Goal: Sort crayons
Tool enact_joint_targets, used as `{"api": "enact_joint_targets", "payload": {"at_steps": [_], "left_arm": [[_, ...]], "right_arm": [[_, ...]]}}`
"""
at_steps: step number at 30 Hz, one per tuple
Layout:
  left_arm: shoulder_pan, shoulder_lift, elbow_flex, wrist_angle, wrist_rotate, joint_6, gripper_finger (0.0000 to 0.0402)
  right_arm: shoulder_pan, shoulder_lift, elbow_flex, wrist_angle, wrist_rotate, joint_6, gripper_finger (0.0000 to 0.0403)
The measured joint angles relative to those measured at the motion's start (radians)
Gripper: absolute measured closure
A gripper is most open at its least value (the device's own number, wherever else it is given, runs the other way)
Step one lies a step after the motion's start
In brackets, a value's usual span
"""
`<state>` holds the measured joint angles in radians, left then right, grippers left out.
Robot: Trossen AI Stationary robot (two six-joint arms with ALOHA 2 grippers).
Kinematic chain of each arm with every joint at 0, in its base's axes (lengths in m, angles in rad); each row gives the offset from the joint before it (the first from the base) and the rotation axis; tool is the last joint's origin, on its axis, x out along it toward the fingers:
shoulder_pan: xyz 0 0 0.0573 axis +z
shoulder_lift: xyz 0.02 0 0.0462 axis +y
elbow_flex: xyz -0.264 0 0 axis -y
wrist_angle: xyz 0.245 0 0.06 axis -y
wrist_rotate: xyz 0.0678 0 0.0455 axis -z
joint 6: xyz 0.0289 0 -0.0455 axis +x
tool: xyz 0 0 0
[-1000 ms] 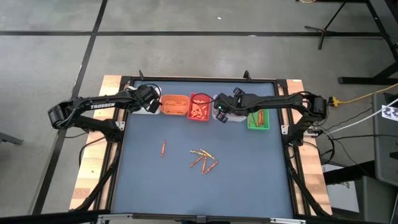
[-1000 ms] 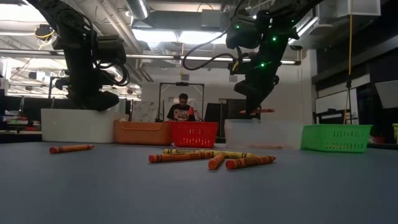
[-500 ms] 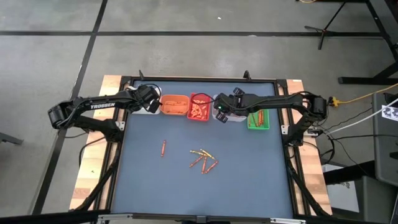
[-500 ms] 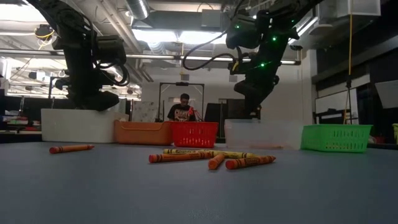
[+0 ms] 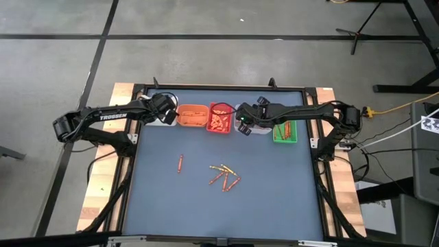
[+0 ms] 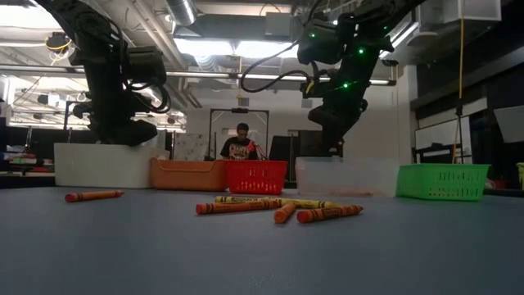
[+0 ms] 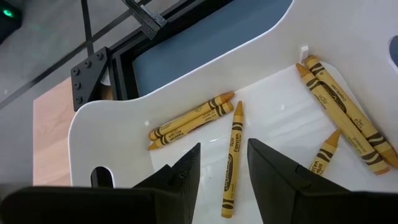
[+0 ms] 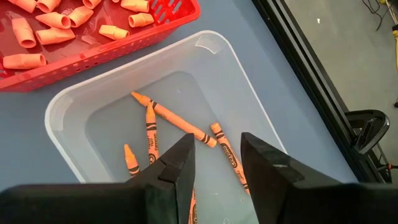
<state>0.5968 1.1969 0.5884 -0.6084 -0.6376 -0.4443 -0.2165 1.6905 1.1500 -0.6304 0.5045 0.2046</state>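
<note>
Right gripper (image 8: 214, 171) fingers spread, empty; ahead of them crayons (image 8: 173, 116) lie flat, tips pointing away, in the clear bin (image 8: 211, 46).

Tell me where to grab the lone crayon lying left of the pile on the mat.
Grip the lone crayon at mid-length, coming straight down. It lies flat with bare mat around it, running toward the bins, so probably set the fingers across its thin width.

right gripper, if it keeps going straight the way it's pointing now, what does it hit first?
Most likely the crayons on the floor of the clear bin. The right gripper hangs open, pointing down into that bin, nothing between. Which crayon first is unclear.
</note>
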Motion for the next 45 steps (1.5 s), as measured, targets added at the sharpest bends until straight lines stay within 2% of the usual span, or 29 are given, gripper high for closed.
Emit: {"api": "enact_joint_targets", "payload": {"at_steps": [7, 12, 16, 19, 22, 25, 35, 45], "left_arm": [[0.001, -0.019, 0.0, 0.12, 0.002, 0.01, 0.0285], [0.001, -0.071, 0.007, 0.238, 0.087, 0.06, 0.0285], [-0.01, -0.111, 0.037, 0.278, 0.233, 0.061, 0.0285], [-0.043, -0.119, 0.047, 0.281, 0.396, 0.045, 0.0285], [-0.099, -0.119, 0.047, 0.254, 0.582, -0.025, 0.0285], [-0.187, -0.108, 0.046, 0.196, 0.682, -0.112, 0.0285], [-0.516, -0.109, 0.046, 0.035, 0.669, -0.442, 0.0285], [-0.761, -0.101, 0.046, 0.037, 0.463, -0.693, 0.0285]], "right_arm": [[0.0, 0.0, 0.0, 0.0, 0.0, 0.0, 0.0276], [0.0, 0.0, 0.0, 0.0, 0.0, 0.0, 0.0276], [0.0, 0.0, 0.0, 0.0, 0.0, 0.0, 0.0276], [0.0, 0.0, 0.0, 0.0, 0.0, 0.0, 0.0276], [0.0, 0.0, 0.0, 0.0, 0.0, 0.0, 0.0276], [0.0, 0.0, 0.0, 0.0, 0.0, 0.0, 0.0276], [0.0, 0.0, 0.0, 0.001, 0.0, 0.0, 0.0276], [0.0, 0.0, 0.0, 0.002, -0.034, 0.001, 0.0276]]}}
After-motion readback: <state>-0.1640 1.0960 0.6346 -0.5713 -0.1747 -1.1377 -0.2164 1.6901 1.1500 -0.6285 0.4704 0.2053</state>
